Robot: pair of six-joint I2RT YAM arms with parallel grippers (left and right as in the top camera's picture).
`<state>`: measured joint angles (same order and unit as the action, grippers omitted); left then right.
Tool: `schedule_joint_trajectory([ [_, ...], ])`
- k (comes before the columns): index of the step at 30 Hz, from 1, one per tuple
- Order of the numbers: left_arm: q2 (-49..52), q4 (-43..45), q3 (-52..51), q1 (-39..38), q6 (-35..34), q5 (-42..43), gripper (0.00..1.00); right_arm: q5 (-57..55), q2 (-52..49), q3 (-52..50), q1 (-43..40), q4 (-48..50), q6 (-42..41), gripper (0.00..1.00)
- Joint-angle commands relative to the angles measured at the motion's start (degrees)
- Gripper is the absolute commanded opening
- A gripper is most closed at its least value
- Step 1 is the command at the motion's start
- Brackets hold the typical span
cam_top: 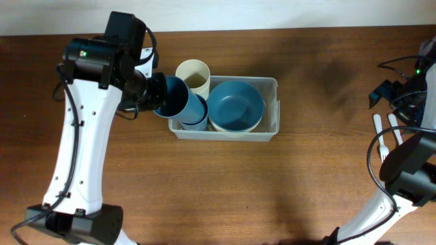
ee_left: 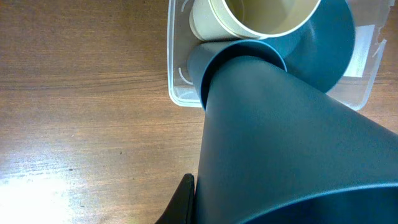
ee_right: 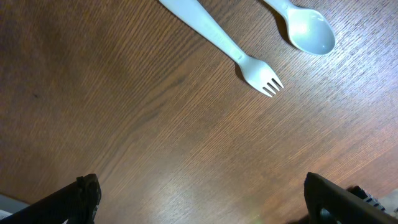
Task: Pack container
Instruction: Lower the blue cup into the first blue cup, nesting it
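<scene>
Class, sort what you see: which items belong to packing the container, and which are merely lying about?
Part of the job: clear container; blue cup, tilted over one end; cream cup and blue bowl inside it.
Lying about: fork and spoon, on the table outside it, though they may be packed later.
</scene>
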<state>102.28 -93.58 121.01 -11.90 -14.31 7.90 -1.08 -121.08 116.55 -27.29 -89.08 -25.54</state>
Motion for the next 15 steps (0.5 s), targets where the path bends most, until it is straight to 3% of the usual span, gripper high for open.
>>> schedule_joint_trajectory([
  [1, 1.0, 0.6, -0.1, -0.2, 0.7, -0.9, 0.02, -0.7, 0.7, -0.2, -0.1, 0.0, -0.5, 0.99],
  [5, 1.4, 0.5, -0.1, -0.2, 0.7, -1.7, 0.02, -0.7, 0.7, -0.2, -0.1, 0.0, -0.5, 0.99],
  [7, 1.4, 0.8, -0.1, -0.2, 0.7, -1.8, 0.21, -0.7, 0.7, -0.2, -0.1, 0.0, -0.5, 0.99],
  [9, 1.4, 1.4, -0.1, -0.2, 0.8, -2.3, 0.47, -0.7, 0.7, -0.2, -0.1, 0.0, -0.5, 0.99],
  [10, 1.4, 1.8, -0.1, -0.2, 0.8, -2.5, 0.54, -0.7, 0.7, -0.2, -0.1, 0.0, -0.5, 0.99],
  [13, 1.4, 3.1, 0.0, -0.2, 0.8, -2.8, 0.62, -0.7, 0.7, -0.2, -0.1, 0.0, -0.5, 0.99],
  [15, 1.4, 3.6, 0.1, -0.2, 0.8, -2.8, 0.62, -0.7, 0.7, -0.2, -0.1, 0.0, -0.5, 0.99],
])
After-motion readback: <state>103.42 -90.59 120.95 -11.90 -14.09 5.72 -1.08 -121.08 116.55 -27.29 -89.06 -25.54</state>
